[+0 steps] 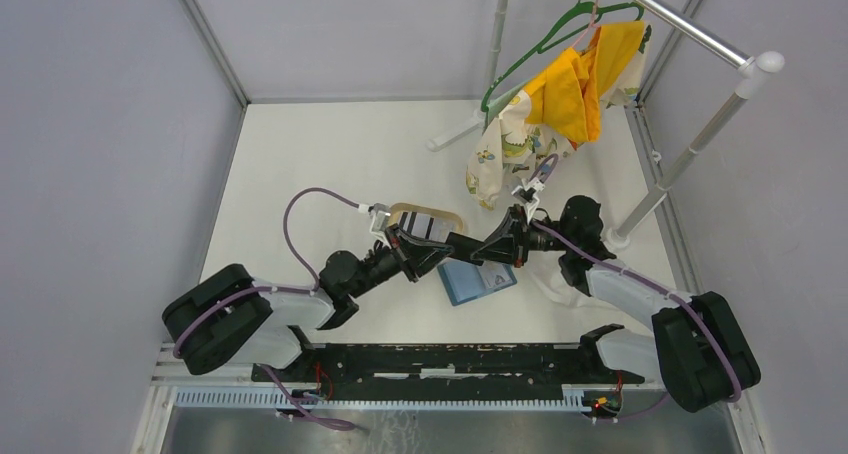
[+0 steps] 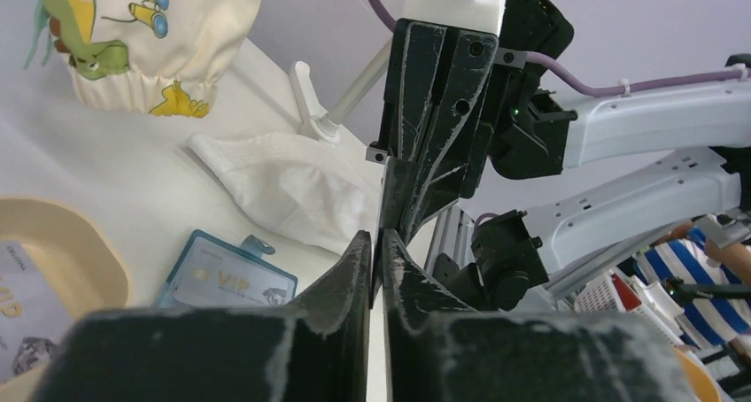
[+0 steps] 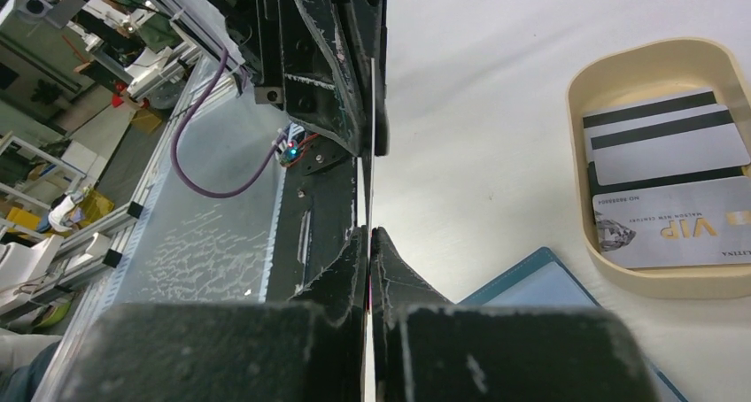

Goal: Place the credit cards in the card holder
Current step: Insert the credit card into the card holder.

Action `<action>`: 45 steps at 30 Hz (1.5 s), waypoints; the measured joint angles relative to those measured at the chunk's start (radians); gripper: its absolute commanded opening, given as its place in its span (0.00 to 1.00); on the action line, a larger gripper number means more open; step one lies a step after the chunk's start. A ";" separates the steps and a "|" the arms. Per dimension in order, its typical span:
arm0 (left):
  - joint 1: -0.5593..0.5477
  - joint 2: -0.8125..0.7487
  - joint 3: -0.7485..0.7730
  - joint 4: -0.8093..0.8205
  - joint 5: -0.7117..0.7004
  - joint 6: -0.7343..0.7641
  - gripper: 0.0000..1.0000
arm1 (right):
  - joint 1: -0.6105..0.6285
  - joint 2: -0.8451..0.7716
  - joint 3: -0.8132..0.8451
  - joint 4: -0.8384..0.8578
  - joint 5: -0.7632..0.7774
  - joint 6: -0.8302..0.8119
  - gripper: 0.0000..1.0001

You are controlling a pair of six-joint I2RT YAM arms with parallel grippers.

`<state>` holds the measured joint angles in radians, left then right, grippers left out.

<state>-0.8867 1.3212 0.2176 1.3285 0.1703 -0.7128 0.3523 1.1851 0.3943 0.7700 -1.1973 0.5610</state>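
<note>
My two grippers meet nose to nose above the table's middle, with one credit card (image 3: 371, 181) held edge-on between them. The left gripper (image 2: 376, 238) has its fingers pressed on one end of that card (image 2: 382, 194). The right gripper (image 3: 367, 234) is shut on the other end. Just below them lies the blue card holder (image 1: 478, 279), open, with a VIP card showing in its clear window (image 2: 226, 278). More credit cards rest in the tan tray: two striped ones (image 3: 660, 141) and a grey VIP one (image 3: 673, 229).
The tan oval tray (image 1: 425, 210) sits just behind the left gripper. A crumpled white cloth (image 2: 292, 185) lies under the right arm. A garment rack (image 1: 690, 144) with hanging yellow and printed clothes (image 1: 570, 94) stands at the back right.
</note>
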 measured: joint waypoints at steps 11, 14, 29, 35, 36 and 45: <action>0.120 0.067 0.035 0.007 0.257 -0.058 0.02 | 0.013 0.033 0.294 -0.774 -0.004 -0.781 0.72; 0.127 0.008 0.113 -0.267 0.309 0.020 0.02 | 0.013 0.014 0.386 -0.993 0.053 -1.063 0.98; 0.060 -0.037 0.494 -1.280 0.394 0.493 0.02 | 0.039 -0.027 0.228 -1.197 0.014 -1.445 0.65; 0.034 0.025 0.577 -1.363 0.419 0.557 0.02 | 0.071 0.016 0.228 -1.142 -0.003 -1.346 0.53; 0.031 0.033 0.585 -1.368 0.421 0.562 0.02 | 0.075 0.016 0.227 -1.121 -0.006 -1.324 0.52; 0.011 0.087 0.626 -1.407 0.457 0.581 0.02 | 0.093 0.014 0.200 -0.975 -0.018 -1.161 0.16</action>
<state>-0.8753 1.4078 0.8433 -0.0788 0.6270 -0.1318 0.4450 1.1992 0.5941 -0.2050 -1.2148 -0.5999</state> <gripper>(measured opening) 0.032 0.256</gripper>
